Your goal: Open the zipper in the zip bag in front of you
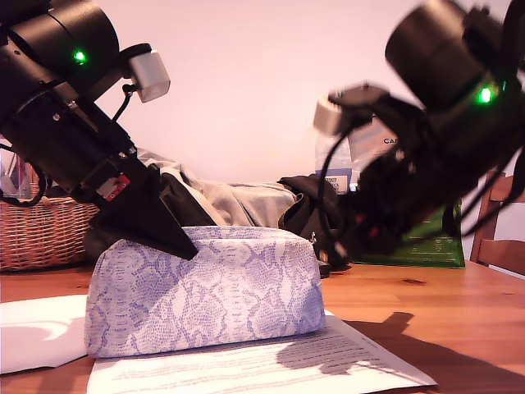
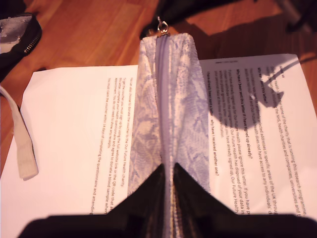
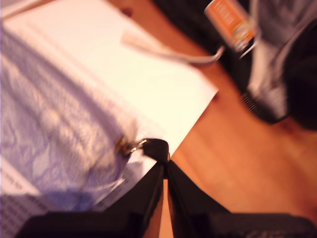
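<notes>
Lavender zip bag (image 1: 205, 287) pinched by my first gripper (image 2: 167, 171).

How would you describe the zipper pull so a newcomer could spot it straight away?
Start at the lavender snakeskin-print zip bag lying on printed paper sheets on the wooden table. Follow the zipper along its top ridge to the end farthest from my first gripper. There, at my second gripper, hangs the small black pull tab on a metal ring, the bag's only dark part.
</notes>
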